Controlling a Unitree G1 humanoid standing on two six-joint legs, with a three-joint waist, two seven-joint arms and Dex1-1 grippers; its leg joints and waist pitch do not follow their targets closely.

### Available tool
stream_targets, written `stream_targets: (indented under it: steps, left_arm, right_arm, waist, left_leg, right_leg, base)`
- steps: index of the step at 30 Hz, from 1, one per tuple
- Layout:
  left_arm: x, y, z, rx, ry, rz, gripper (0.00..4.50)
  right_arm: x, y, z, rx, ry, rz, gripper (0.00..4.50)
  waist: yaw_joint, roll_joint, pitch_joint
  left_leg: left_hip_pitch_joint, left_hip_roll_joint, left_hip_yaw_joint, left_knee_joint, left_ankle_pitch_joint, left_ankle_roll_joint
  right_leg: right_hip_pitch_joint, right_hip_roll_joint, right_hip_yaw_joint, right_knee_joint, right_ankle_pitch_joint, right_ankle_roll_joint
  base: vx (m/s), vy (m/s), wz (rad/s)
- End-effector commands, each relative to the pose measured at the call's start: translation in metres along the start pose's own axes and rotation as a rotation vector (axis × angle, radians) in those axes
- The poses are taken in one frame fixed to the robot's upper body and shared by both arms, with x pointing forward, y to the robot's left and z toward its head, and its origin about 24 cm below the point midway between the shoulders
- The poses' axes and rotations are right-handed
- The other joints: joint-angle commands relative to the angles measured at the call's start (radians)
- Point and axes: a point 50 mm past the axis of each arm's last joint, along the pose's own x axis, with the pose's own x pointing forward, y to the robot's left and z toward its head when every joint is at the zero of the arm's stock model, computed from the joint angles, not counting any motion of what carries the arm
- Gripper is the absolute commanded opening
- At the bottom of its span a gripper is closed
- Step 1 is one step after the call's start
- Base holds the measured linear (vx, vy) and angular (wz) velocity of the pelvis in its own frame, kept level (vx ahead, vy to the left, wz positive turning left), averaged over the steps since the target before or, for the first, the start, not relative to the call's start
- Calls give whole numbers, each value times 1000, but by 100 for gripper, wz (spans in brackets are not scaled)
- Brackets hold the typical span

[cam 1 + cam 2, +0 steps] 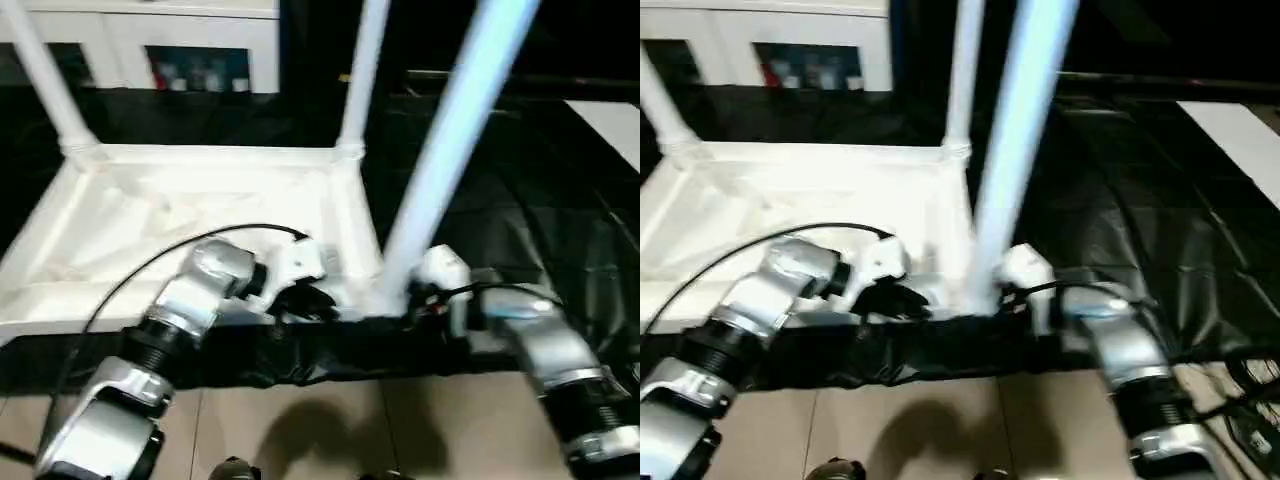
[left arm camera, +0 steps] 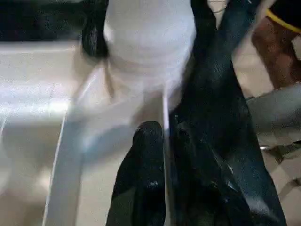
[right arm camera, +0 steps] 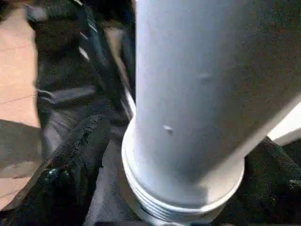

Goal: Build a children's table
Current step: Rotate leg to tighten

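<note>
The left gripper (image 2: 164, 155) pinches the thin rim of the upturned top (image 1: 180, 230). The right gripper (image 1: 425, 290) stands wide apart around the near leg (image 1: 440, 160) at its socket. Two far legs stand behind.

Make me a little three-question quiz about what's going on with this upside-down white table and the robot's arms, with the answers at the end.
1. True or false: the tabletop lies with its ribbed underside facing up.
2. How many legs can be seen standing up from the tabletop's corners? A) none B) one C) three
3. Which gripper straddles the tabletop's thin rim wall, and which one is beside the base of the near leg?

Key
1. True.
2. C: the near leg, the far right leg and the far left leg.
3. The left gripper has a finger on each side of the rim wall; the right gripper is at the near leg's base, fingers open.
</note>
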Motion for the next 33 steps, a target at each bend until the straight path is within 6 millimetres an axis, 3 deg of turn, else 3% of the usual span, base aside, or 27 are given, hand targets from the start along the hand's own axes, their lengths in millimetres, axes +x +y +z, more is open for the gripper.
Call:
stream_targets:
  steps: [1, 5, 10, 23, 28, 33]
  left_arm:
    - [-7, 2, 0, 14, 13, 0, 61]
    - [-10, 3, -3, 4, 16, 0, 61]
    - [-17, 4, -7, 15, 54, 3, 61]
    - [-35, 6, -13, 1, 68, 28, 61]
    - [-36, 7, -15, -24, 40, 34, 13]
    - [-37, 7, -18, -39, 37, 32, 5]
  right_arm:
    - [0, 3, -5, 11, 36, 30, 395]
    - [1, 4, -5, 11, 32, 31, 395]
    - [0, 4, -5, 8, 35, 34, 395]
    - [-1, 2, -5, -4, 45, 37, 395]
    - [-1, 1, -5, -7, 46, 37, 395]
    - [-1, 2, -5, -7, 50, 40, 395]
  waist:
    - [5, -2, -69]
    - [7, 2, -66]
    - [6, 1, -63]
    - [9, 1, -66]
    - [10, 1, -67]
    - [12, 1, -67]
  left_leg:
    - [11, 19, -1, -63, -278, 47]
    - [13, 20, 2, -62, -264, 57]
    - [16, 22, 0, -68, -312, 37]
    - [16, 21, 1, -66, -297, 30]
    - [17, 20, 3, -65, -294, 32]
    - [19, 22, 2, -65, -302, 28]
  right_leg:
    - [49, -45, 38, -77, -217, -211]
    - [47, -44, 37, -75, -193, -232]
    - [45, -46, 39, -81, -262, -215]
    - [46, -46, 39, -75, -236, -222]
    - [45, -45, 39, -76, -236, -225]
    - [43, -46, 40, -78, -257, -216]
  base:
    - [0, 0, 0]
    - [0, 0, 0]
    - [0, 0, 0]
    - [0, 0, 0]
    - [0, 0, 0]
    - [0, 0, 0]
